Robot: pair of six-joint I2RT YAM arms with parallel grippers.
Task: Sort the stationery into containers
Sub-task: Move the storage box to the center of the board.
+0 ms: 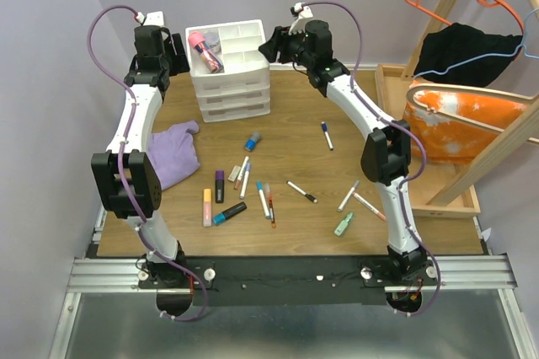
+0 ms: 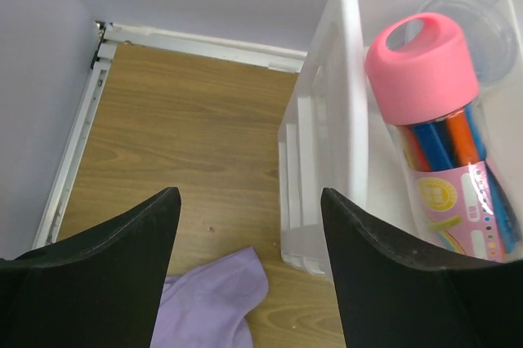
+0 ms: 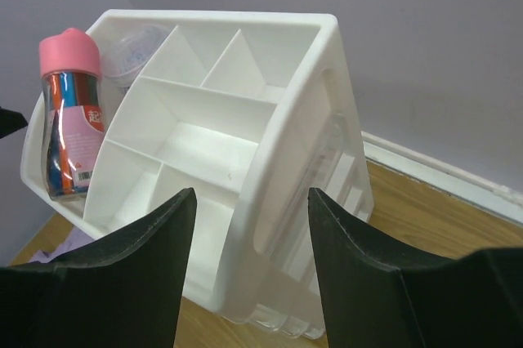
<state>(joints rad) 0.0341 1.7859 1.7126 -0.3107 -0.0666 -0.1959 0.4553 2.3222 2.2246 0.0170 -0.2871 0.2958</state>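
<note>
Top external shows the left gripper [image 1: 178, 56] and right gripper [image 1: 271, 45] flanking the organiser [image 1: 229, 81], fingers spread, empty — either should reach for the organiser's side wall nearest it, straddling that squarely

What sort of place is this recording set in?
Probably a staged robot-lab cell, not an office: arms bolted to an aluminium rail, bare lilac walls close around the wooden table, pens scattered near a white organiser.
</note>
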